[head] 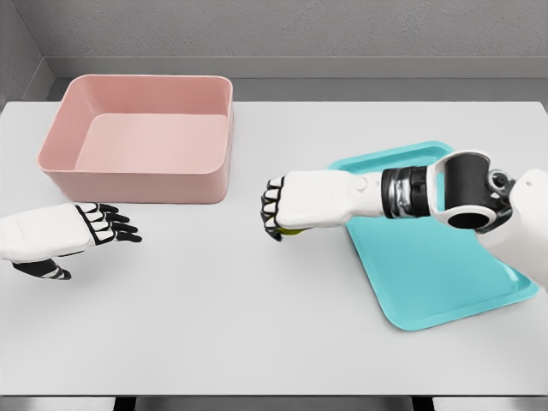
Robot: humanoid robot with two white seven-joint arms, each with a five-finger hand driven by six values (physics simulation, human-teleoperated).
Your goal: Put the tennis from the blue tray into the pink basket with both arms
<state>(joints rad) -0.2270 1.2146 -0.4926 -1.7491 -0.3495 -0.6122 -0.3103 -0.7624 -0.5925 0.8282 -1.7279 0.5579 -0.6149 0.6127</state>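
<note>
Right robot hand (287,204) extended toward 9 o'clock, fingers curled around yellow-green tennis ball (291,229) above white bench (257,325); left robot hand (77,231) spread, empty.

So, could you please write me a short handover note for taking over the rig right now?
Right hand: curled around the tennis ball, of which only a yellow-green sliver shows under the palm; it is over the bare table, between the blue tray and the pink basket.
Left hand: open, holding nothing, at the table's left edge in front of the basket.
Done: ball off the tray.
Left: get the ball to the basket, probably via the left hand, and release it inside.
</note>
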